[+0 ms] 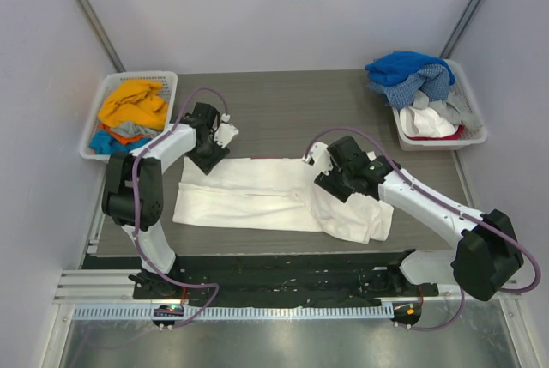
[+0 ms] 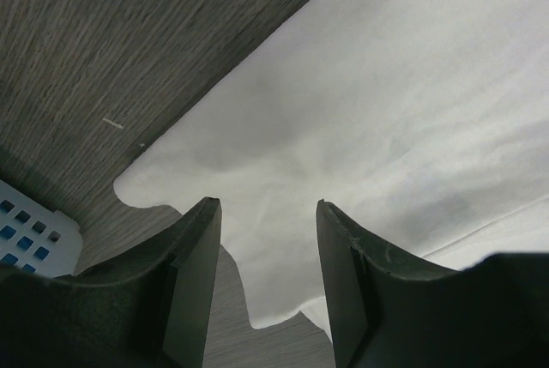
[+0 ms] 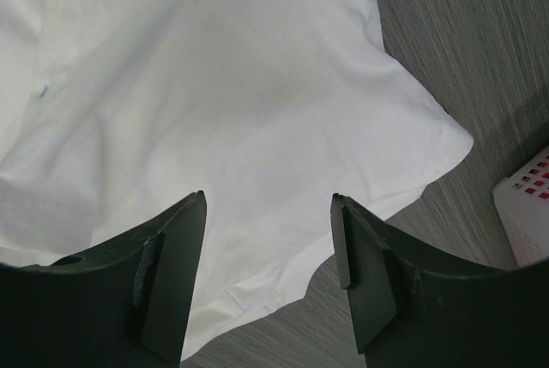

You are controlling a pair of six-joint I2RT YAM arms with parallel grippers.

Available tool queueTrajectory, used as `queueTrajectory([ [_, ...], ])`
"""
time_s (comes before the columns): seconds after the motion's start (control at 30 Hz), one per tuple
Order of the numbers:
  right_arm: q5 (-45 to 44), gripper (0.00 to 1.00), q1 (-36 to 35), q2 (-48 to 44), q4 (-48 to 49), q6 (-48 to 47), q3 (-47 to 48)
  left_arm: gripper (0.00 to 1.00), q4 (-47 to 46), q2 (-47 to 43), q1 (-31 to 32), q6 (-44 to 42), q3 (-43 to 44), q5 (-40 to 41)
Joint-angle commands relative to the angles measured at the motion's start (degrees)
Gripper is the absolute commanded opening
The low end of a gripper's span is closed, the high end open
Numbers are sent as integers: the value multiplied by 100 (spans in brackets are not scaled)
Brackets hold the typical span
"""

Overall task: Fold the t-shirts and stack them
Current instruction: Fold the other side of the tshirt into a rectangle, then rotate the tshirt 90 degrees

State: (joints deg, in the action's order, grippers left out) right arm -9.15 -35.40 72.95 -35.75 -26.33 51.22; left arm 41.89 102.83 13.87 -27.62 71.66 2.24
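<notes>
Because the white t-shirt (image 1: 257, 201) lay spread lengthwise across the middle of the table (image 1: 283, 98), only partly folded, each fold was judged to need both edges pinched level and carried over together, without dragging cloth. The left gripper (image 2: 268, 214) hovered over the shirt's far-left corner, fingers apart and empty. The right gripper (image 3: 268, 205) pointed down over the shirt's right end, jaws likewise parted, holding nothing.

You have 1 white t-shirt (image 1: 257, 192) on the grey-brown, stripy table (image 1: 283, 102). The white left basket (image 1: 93, 123) holds an orange shirt (image 1: 133, 104), and the white right basket (image 1: 442, 144) holds a blue shirt (image 1: 403, 66) and a blue-checked shirt (image 1: 420, 89).
</notes>
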Motion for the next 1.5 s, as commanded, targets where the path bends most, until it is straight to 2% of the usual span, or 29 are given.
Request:
queueTrajectory([
  [0.0,-61,67,313,-9,471,-4,11,53,-146,80,19,11,15,-197],
  [0.27,80,67,736,404,753,-118,-323,53,-225,71,11,55,-222,21],
  [0.53,185,66,841,536,903,-66,-587,56,-6,-228,11,-16,-424,110],
  [0.73,168,66,850,642,982,-101,-701,70,188,-342,19,-51,-486,22],
  [0.93,159,66,894,852,1096,-206,-789,82,-5,-334,19,-130,-784,162],
  [1.3,-8,66,982,1151,1447,-399,-947,94,-392,80,11,-165,-1066,462],
  [1.47,-105,66,1175,1651,1728,-566,-790,100,-410,1,37,-174,-1207,532],
])
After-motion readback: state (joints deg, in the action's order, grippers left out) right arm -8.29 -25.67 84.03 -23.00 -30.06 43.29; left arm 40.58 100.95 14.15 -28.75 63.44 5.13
